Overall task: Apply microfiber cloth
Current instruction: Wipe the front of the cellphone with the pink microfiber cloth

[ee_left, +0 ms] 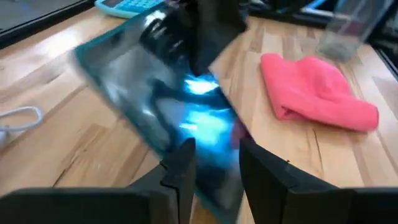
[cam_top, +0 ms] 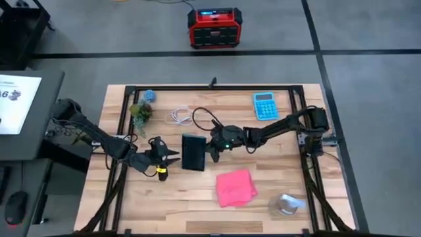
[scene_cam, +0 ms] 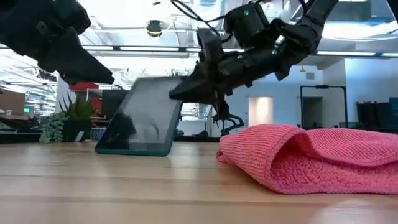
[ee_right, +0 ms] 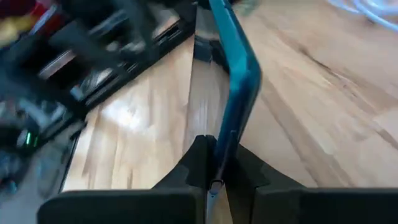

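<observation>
The pink microfiber cloth (cam_top: 235, 187) lies bunched on the table near its front edge, right of centre, with no gripper touching it; it also shows in the low view (scene_cam: 311, 155) and the left wrist view (ee_left: 317, 93). A dark phone (cam_top: 193, 151) with a teal rim stands tilted at the table's middle. My right gripper (cam_top: 212, 150) is shut on its right edge. My left gripper (cam_top: 172, 158) is open just left of the phone, with its fingers (ee_left: 180, 171) standing by the phone's left edge. Whether they touch it, I cannot tell. My right gripper pinches the phone's right long edge (ee_right: 231, 134) between its two fingers, which come from the table's right, slanting down. The phone (scene_cam: 146, 118) sits tilted. Its held edge is raised and its front short edge rests on the table.
A blue calculator (cam_top: 266, 105) lies at the far right. A small plant (cam_top: 140, 113), a white cable (cam_top: 179, 117) and a small blue thing (cam_top: 150, 95) are at the far left. A clear plastic container (cam_top: 286, 205) lies near the front right corner.
</observation>
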Available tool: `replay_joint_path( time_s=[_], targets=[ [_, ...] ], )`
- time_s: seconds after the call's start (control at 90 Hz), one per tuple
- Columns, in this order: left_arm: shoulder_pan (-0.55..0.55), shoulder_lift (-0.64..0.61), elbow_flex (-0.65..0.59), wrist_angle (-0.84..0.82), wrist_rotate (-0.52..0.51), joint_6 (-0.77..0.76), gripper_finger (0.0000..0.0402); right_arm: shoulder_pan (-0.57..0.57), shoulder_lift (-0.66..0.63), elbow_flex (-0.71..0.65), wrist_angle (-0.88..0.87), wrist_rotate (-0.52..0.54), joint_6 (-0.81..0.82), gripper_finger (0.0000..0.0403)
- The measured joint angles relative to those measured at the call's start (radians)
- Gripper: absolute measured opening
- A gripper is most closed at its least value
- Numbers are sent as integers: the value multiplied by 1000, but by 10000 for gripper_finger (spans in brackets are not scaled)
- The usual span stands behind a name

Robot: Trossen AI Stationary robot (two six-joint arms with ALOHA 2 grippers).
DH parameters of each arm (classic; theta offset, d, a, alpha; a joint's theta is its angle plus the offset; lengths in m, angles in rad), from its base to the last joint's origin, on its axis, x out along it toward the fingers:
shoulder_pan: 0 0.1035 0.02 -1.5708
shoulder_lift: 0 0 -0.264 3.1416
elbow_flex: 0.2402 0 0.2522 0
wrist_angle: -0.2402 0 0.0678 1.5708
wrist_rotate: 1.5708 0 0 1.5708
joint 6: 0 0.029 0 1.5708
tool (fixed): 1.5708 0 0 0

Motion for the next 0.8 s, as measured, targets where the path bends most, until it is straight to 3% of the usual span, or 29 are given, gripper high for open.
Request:
replay_joint_path(
  time_s=[0.1,0.3,0.578,0.8],
  targets=[
    [32,1,-53,122,28,9,104,16,-49,-2,-64,-34,-94,14],
    [100,40,-158,523,165,110,138,39,-109,-2,-160,-40,-195,14],
    [187,246,-104,668,320,156,193,40,-115,-2,-148,-40,-213,14],
    [189,376,-22,727,337,221,178,43,-116,-2,-146,-39,-213,14]
  ],
)
